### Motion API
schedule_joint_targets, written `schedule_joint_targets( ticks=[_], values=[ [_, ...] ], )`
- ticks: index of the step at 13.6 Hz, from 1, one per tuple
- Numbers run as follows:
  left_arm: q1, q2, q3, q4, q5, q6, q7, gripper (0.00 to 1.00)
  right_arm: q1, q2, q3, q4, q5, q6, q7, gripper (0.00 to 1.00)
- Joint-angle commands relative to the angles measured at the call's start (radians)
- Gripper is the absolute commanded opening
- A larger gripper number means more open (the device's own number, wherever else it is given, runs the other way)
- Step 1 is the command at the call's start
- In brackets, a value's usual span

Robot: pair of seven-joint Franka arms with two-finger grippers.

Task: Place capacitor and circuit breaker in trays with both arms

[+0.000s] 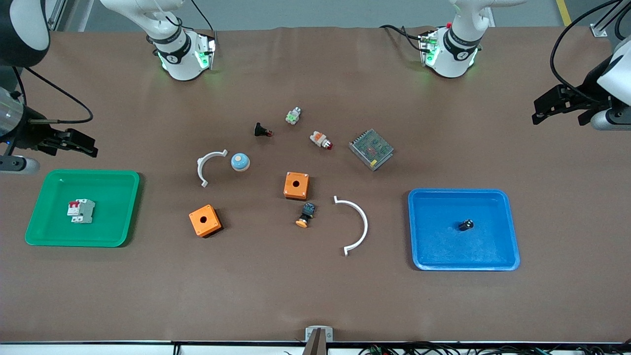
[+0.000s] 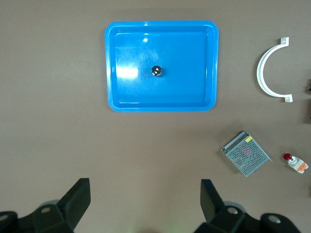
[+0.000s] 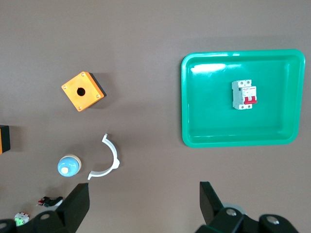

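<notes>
The capacitor (image 1: 466,225), a tiny black cylinder, lies in the blue tray (image 1: 510,241); it also shows in the left wrist view (image 2: 156,71). The circuit breaker (image 1: 81,211), white-grey with red levers, lies in the green tray (image 1: 123,197); it also shows in the right wrist view (image 3: 243,94). My left gripper (image 1: 542,111) hangs open and empty in the air at the left arm's end of the table, apart from the blue tray (image 2: 210,73). My right gripper (image 1: 85,146) hangs open and empty over the table beside the green tray (image 3: 189,97).
Mid-table lie two orange boxes (image 1: 296,185) (image 1: 204,220), two white curved brackets (image 1: 356,224) (image 1: 209,165), a blue-white dome button (image 1: 240,161), a black push-button (image 1: 262,130), a white-orange lamp (image 1: 321,140), a black switch with orange cap (image 1: 305,215), a metal mesh power supply (image 1: 370,149) and a small green-lit part (image 1: 293,116).
</notes>
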Motion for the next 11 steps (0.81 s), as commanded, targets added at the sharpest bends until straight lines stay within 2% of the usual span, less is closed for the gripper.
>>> schedule_joint_targets(
  ticks=[1, 11],
  values=[
    [0.0, -0.004, 0.0, -0.006, -0.011, 0.007, -0.007, 1.0, -0.003, 0.005, -0.004, 0.032, 0.018, -0.007, 0.005, 1.0],
    [-0.007, 0.006, 0.0, 0.03, -0.007, 0.015, 0.003, 1.0, -0.007, 0.005, -0.01, 0.066, 0.015, -0.018, 0.001, 1.0]
  ],
)
